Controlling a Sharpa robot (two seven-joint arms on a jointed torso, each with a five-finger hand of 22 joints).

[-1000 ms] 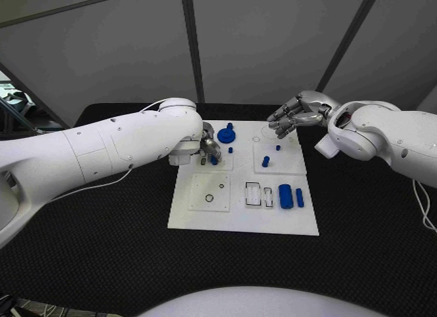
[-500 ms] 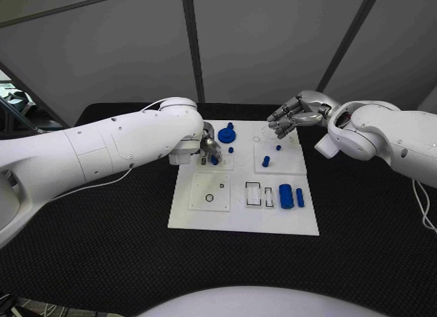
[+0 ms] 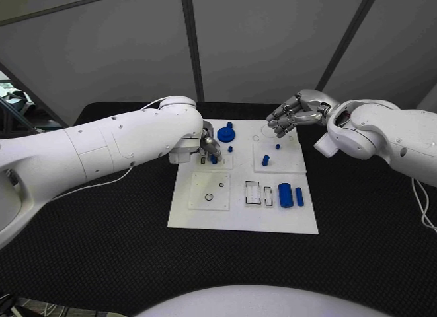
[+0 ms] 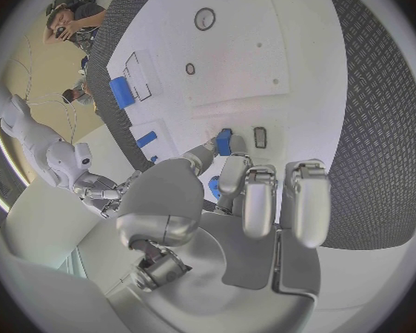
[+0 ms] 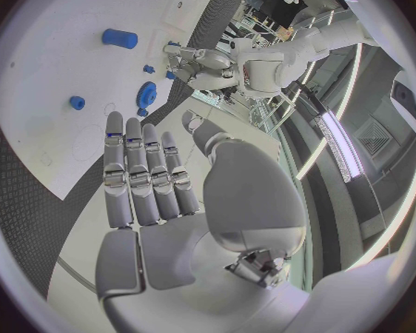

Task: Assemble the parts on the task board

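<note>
Several blue parts (image 3: 286,195) lie loose on the task board (image 3: 243,221); assembly looks barely begun. Left hand (image 4: 229,192) pinches a small blue peg (image 4: 225,141) over the board; right hand (image 3: 293,113) hovers, fingers curled, empty.

Even, bright light from above on the head view; the white task board (image 3: 243,211) shines cleanly against the black table (image 3: 84,251), shadows soft and short under the arms. Focus is crisp here. In the left wrist view, straight edges bow hard toward the circle's rim, and a faint pinkish sheen lies across the board. The right wrist view catches a long ceiling light strip (image 5: 340,145) glaring white; the rim smears and darkens.
</note>
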